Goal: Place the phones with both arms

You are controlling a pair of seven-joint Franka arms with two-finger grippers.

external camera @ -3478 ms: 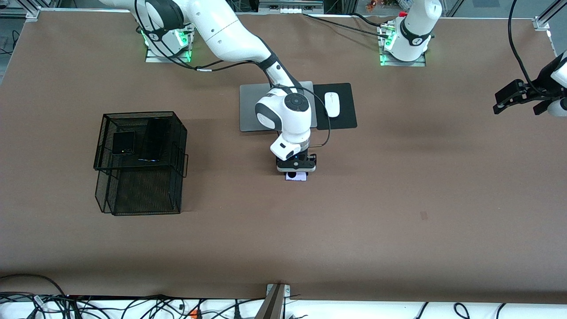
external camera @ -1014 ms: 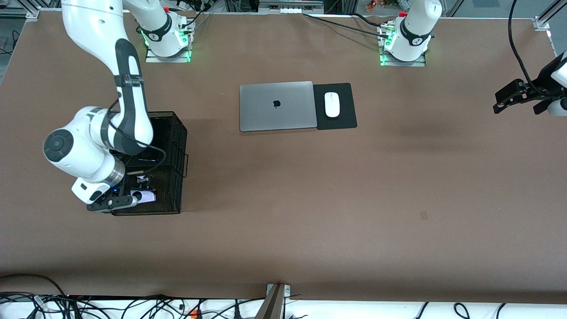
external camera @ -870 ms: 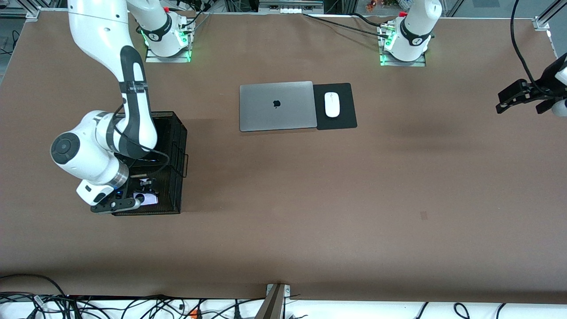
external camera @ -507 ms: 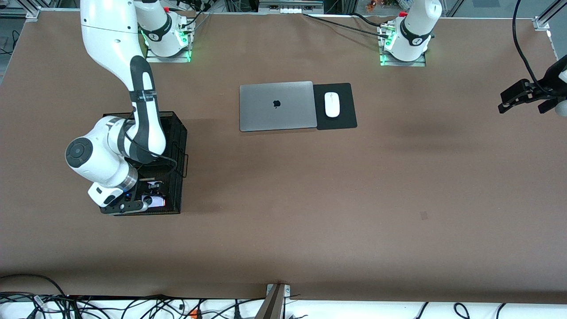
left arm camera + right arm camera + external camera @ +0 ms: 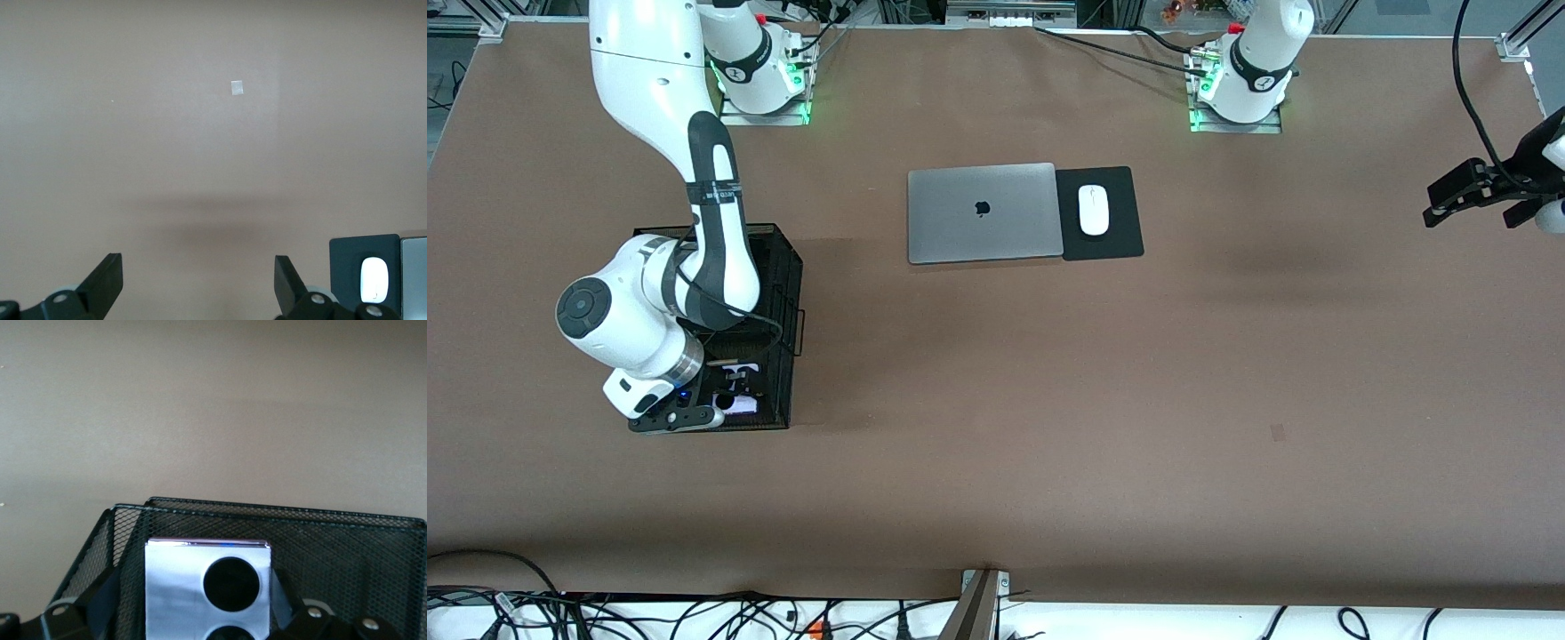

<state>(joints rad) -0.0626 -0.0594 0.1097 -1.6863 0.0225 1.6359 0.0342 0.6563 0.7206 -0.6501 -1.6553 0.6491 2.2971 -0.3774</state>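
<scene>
Lilac-white phone (image 5: 208, 587) is released from right gripper (image 5: 734, 391) in mesh basket (image 5: 783, 293). Left gripper (image 5: 197, 287) is held wide open, waiting over bare table (image 5: 1138, 400).

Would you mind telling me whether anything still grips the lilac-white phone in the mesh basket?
Nothing visible does. The right claw has let go of the lilac-white phone in the mesh basket, whose open lower tier lies directly beneath.

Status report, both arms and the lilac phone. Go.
Right gripper open, lilac-white phone let go in the mesh basket's lower tray. Left gripper open, waiting over bare table. Nothing in the way.
</scene>
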